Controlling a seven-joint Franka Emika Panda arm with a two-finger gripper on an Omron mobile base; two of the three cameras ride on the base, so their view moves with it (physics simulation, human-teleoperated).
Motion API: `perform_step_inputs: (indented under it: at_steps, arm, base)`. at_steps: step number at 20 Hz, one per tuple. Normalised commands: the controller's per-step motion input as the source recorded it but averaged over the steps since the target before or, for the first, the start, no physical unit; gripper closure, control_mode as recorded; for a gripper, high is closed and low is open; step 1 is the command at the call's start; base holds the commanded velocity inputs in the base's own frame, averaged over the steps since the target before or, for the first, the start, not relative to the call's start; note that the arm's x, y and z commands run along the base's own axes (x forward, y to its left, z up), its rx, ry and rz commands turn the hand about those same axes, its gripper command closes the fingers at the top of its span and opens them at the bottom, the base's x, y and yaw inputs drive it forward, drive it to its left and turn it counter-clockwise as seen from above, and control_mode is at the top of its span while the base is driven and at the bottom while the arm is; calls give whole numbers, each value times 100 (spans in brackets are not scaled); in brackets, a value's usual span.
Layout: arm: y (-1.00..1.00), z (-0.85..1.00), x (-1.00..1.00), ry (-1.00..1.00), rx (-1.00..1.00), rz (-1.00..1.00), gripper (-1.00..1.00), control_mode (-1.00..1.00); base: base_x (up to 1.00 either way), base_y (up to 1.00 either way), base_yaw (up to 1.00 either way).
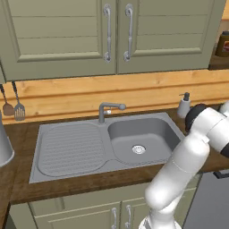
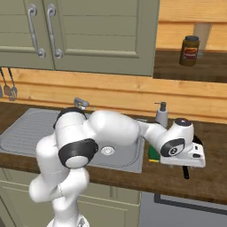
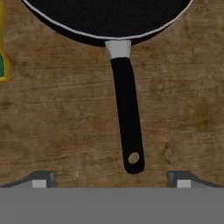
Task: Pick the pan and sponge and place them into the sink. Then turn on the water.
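Item one, the pan (image 3: 109, 17): black, round, rigid, lying flat on the wooden tabletop (image 3: 57, 122) to the right of the sink (image 1: 71, 152), its thin straight handle running down the hand view toward my tool (image 3: 111, 178). I judge it stiff and fairly heavy, weight sitting out in the bowl, so it will want to tip; I would take the handle across its width, near the grey collar. The tool hangs above the handle end, tips wide apart, holding nothing. Item two, the sponge (image 3: 3, 48): yellow with green, small, likely soft and light, on the tabletop just beside the pan. The basin holds nothing but its round drain; no water runs from the faucet (image 1: 108, 109).
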Motion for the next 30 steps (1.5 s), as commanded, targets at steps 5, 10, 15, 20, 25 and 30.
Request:
perform_step_inputs:
  at_steps: [5,10,15,20,25,30]
  arm:
    - [-46,-19,33,0,11,10,-100,-100]
    - [-40,-8,27,0,8,9,-100,-100]
    - [-7,-37,21,0,1,1,-100,-100]
    - [10,-66,13,0,-3,0,-100,-100]
    - [34,-70,0,-1,-5,0,100,-100]
    - [60,-58,0,-10,0,0,100,-100]
  base:
    - [0,0,0]
    - [0,0,0]
    - [0,0,0]
    - [0,0,0]
    - [0,0,0]
    - [0,0,0]
